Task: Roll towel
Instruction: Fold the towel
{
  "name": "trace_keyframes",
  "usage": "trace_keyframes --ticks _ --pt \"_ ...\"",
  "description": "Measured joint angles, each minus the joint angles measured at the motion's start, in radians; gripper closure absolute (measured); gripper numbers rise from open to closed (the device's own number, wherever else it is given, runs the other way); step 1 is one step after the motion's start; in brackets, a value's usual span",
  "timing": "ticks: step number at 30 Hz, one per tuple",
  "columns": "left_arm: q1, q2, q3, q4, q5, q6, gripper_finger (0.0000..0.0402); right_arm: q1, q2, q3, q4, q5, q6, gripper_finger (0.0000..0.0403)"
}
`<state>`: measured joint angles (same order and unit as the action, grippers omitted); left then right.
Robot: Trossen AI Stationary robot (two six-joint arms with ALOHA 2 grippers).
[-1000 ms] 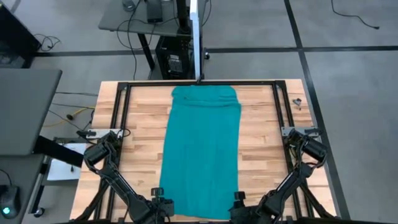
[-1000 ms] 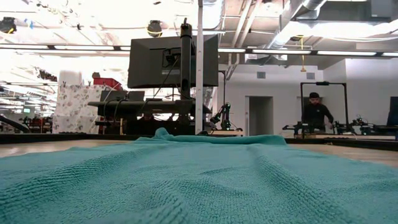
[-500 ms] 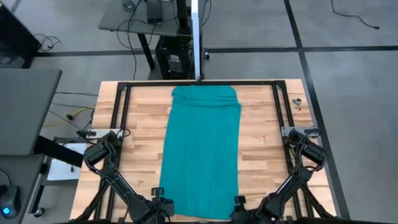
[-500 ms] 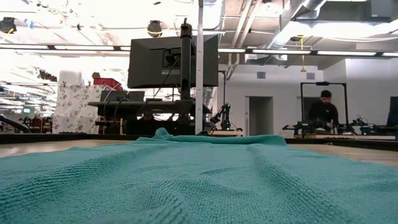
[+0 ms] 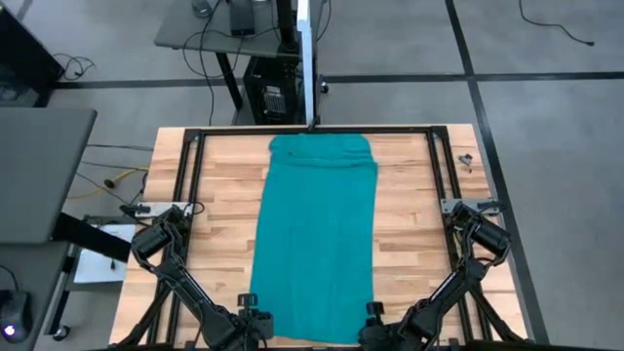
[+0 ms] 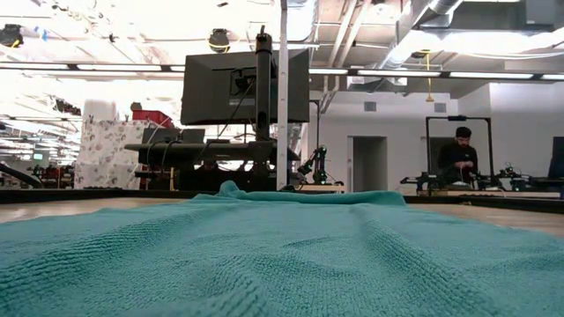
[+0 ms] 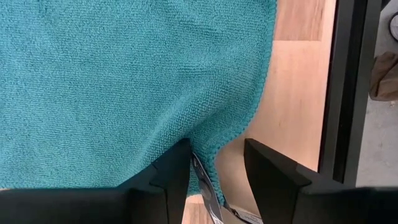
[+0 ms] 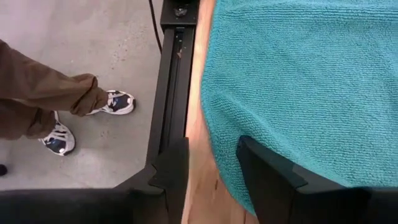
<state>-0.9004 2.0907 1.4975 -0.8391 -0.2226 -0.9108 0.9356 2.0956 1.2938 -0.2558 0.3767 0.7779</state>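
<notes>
The towel (image 5: 317, 239) lies flat on the desk (image 5: 214, 205) (running 12 to 6 o'clock), with the left end effector (image 7: 214, 168) and right end effector (image 8: 211, 165) at its 6 o'clock corners, both with fingers apart.

bare wooden table (image 5: 219, 210) both sides of the towel (image 5: 317, 234), black frame rails (image 5: 185, 171) along the edges

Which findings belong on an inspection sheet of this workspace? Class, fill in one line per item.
Surface: wooden table inside a black frame.
Job's things: teal towel lying flat lengthwise, far end bunched, not rolled.
Clutter: small object near the far right corner.
Grippers: left gripper at the towel's near corner, fingers apart astride its edge; right gripper at the other near corner, fingers apart.
Cables: several on the floor left of the table.
Surroundings: monitor stand; person at a distant bench; another person's shoes beside the table.
</notes>
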Motion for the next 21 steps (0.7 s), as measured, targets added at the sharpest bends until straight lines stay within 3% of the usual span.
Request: trace_keyframes --ticks 8,15,18,21 --pt "0.0 0.0 0.0 0.0 0.001 0.004 0.0269 0.011 0.0 0.0 -0.07 -0.027 -0.019 0.0325" --pt "-0.001 0.002 0.0 -0.003 -0.009 0.027 0.0276 0.016 0.0 0.0 -0.105 -0.097 -0.029 0.0395" --pt "-0.001 0.003 0.0 -0.008 -0.01 0.028 0.0301 0.016 0.0 0.0 -0.106 -0.105 0.008 0.0399" --pt "0.0 0.003 0.0 -0.011 -0.013 0.028 0.0353 0.016 -0.001 0.0 -0.105 -0.107 0.049 0.0401"
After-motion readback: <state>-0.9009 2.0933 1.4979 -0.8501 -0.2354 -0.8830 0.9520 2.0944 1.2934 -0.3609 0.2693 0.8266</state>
